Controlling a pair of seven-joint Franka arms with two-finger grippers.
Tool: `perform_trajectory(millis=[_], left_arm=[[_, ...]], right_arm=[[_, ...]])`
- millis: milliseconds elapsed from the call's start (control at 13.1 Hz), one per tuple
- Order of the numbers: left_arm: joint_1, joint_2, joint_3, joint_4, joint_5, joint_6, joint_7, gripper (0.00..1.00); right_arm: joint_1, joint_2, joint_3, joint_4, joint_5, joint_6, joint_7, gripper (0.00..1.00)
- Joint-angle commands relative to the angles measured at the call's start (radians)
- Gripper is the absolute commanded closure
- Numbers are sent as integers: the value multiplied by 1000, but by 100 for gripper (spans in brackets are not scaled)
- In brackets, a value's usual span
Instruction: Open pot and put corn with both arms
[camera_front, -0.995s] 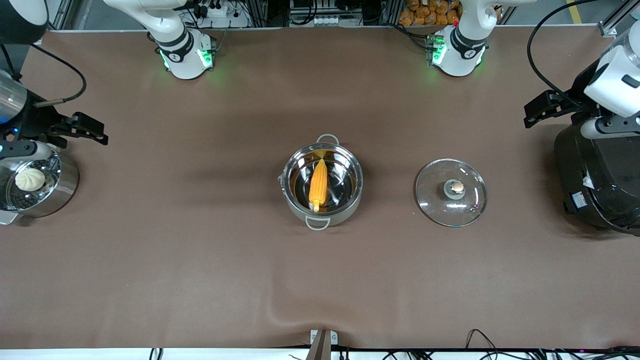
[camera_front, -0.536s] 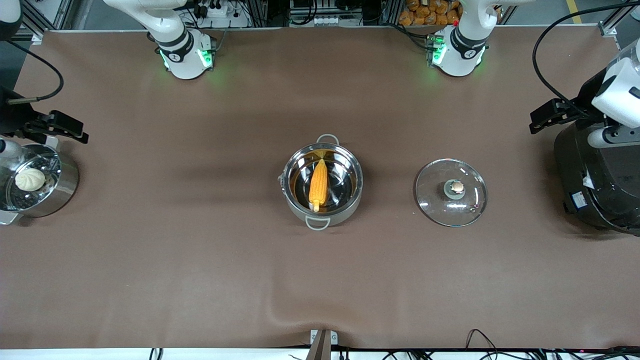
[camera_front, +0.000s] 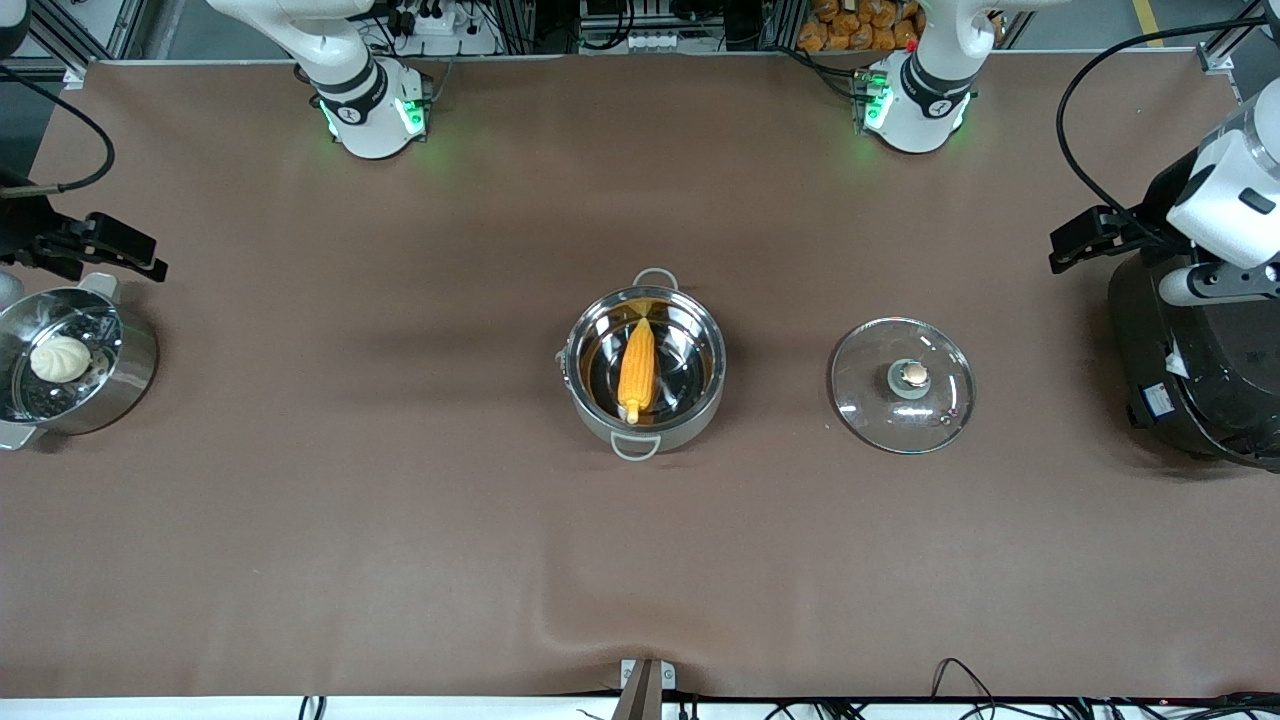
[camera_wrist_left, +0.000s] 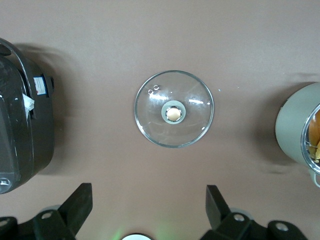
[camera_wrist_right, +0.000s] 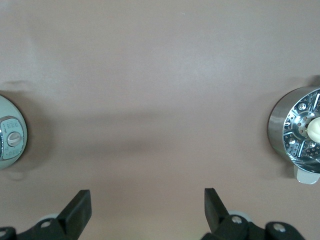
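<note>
Now our corn (camera_front: 637, 369) lies inside the pot (camera_front: 645, 368) in the middle of the table (camera_front: 400, 520), its stub end nearer the front camera. Nothing here has moved in the last second. Our glass lid (camera_front: 902, 385) lies flat on the table beside the pot, toward the left arm's end. So we think the job is done. What did change is our arms. Our right gripper (camera_front: 95, 248) has pulled back toward its end, by the steamer pot (camera_front: 70, 372) with the white bun (camera_front: 60, 357). Our left gripper (camera_front: 1085, 235) hangs over the edge of the black rice cooker (camera_front: 1195, 370), barely shifted. Both sets of jaws are spread wide and hold nothing
</note>
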Motion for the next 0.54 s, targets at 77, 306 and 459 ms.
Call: perform_trajectory(millis=[77,306,459], left_arm=[[18,-11,-8,7,5,2,79,0],[15,-25,-13,10,7,0,80,0],[13,-25,-15,10,7,-1,80,0]], right_arm=[[-6,-14,16,-2,-10,-3,22,0],[-9,-18,15,-3,-11,-13,15,0],[-8,-21,16,-3,-11,-13,15,0]])
